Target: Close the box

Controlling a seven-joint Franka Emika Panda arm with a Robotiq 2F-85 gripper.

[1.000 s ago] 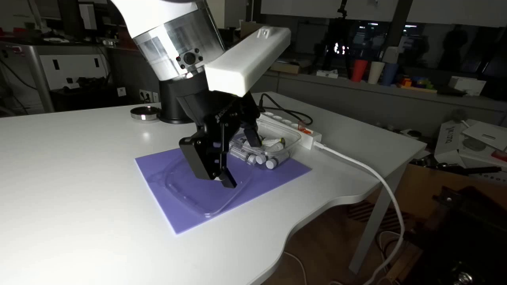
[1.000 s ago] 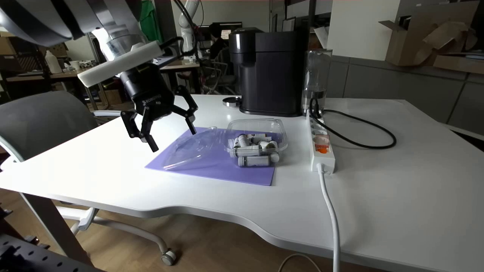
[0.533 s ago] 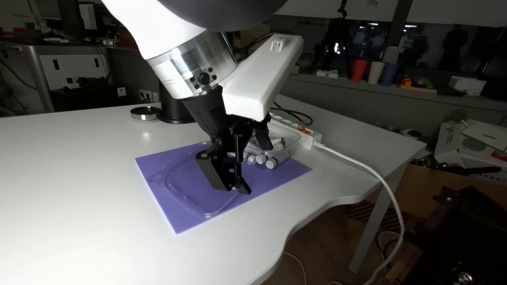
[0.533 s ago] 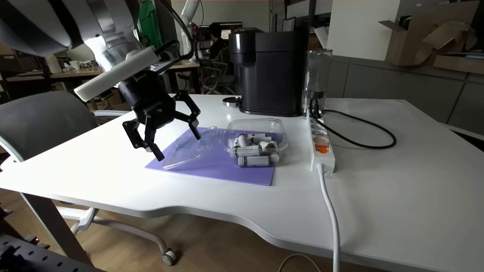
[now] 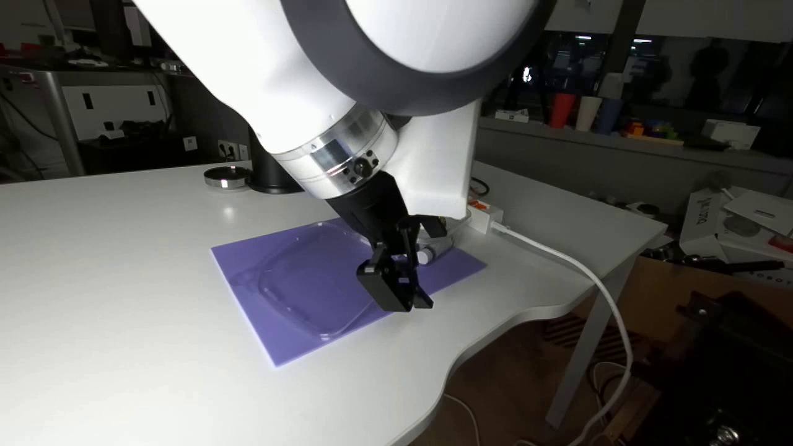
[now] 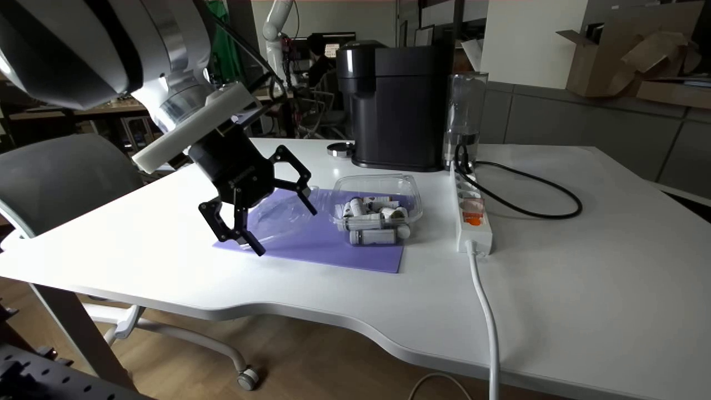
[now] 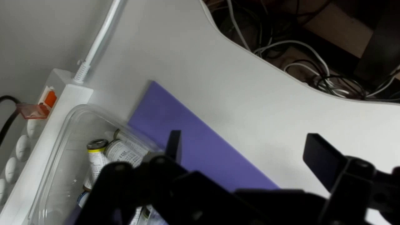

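The box is open. Its clear base point(image 6: 355, 184) stands on a purple mat point(image 6: 361, 255) with whitish-grey cylinders point(image 6: 373, 237) showing through. In the wrist view the base point(image 7: 64, 162) is at lower left. The transparent lid point(image 5: 310, 279) lies folded back flat on the mat beside the base; it also shows in an exterior view point(image 6: 286, 214), partly behind my gripper. My gripper point(image 6: 284, 228) is open and empty, tilted, above the table near the mat's front edge on the lid side. In the wrist view its fingers point(image 7: 247, 151) span the mat's edge. The arm hides most of the base in an exterior view.
A white power strip point(image 6: 472, 222) with a white cable point(image 6: 486, 311) and a black cable point(image 6: 566, 200) lies beside the base. A tall black appliance point(image 6: 394, 105), a clear cylinder point(image 6: 465, 116) and a silver ring point(image 6: 339, 149) stand behind. The table's curved front edge point(image 5: 458, 362) is close.
My gripper has moved down and to the right in both exterior views, toward the mat's front edge. It has stayed open. The box and its lid have not moved.
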